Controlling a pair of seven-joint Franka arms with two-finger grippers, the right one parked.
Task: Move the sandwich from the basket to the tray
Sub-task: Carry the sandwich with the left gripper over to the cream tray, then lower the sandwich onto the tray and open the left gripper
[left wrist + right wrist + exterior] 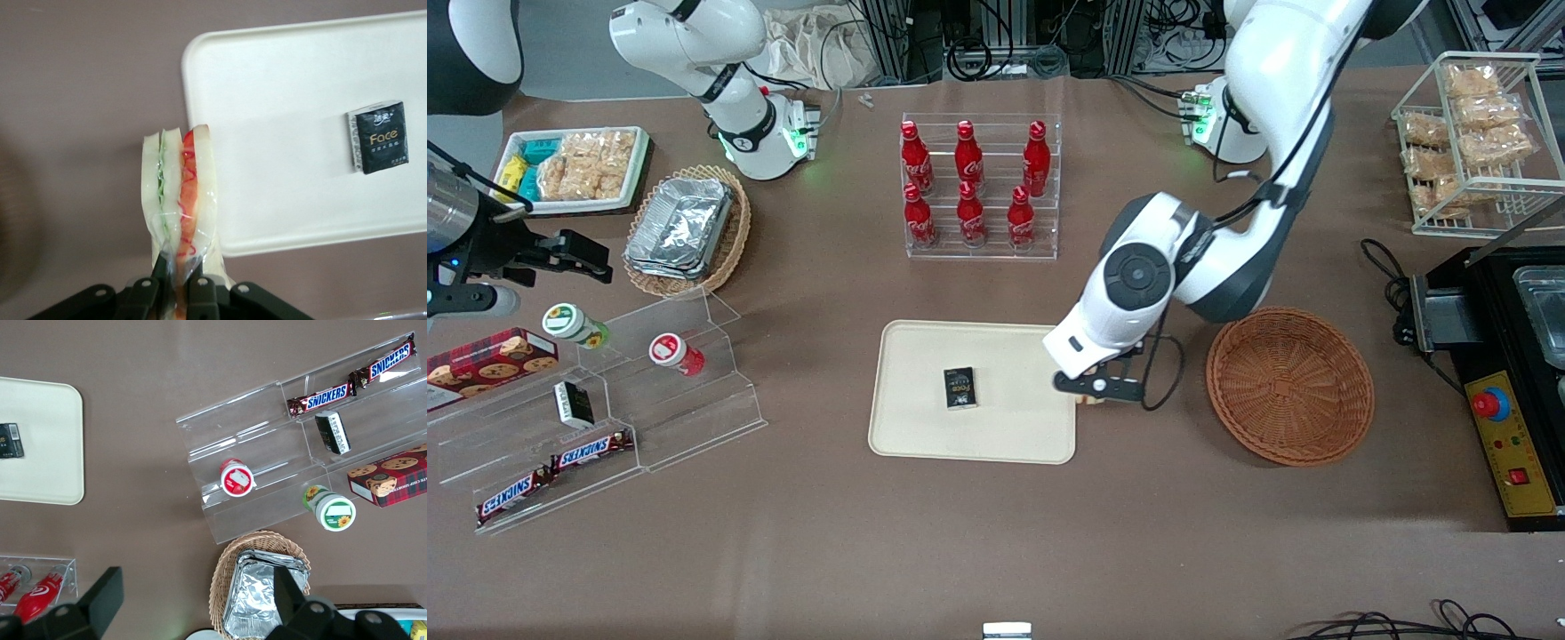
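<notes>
Right now the hand is clamped narrow on the sandwich, gripping the wrapped wedge by one end so that it hangs out from the fingers with its green and orange-red filling edge in plain sight from the wrist camera. From the front, the hand hovers over the edge of the tray that faces the basket, with only a sliver of the sandwich peeking out beneath it. The wrist camera shows most of the sandwich over bare bench, its side just overlapping the tray's straight edge. The basket holds nothing now, so the pick is done and the carry is in hand, seemingly close to its end. A small black packet lies on the tray, well apart from the sandwich. As I judge it, the next move calls for a short further reach over the tray, so the whole wedge is inside the rim and short of the packet, then a lowering until the bread rests on the tray floor, and only then a release. Letting go at this spot would risk the sandwich tipping across the rim onto the bench.
</notes>
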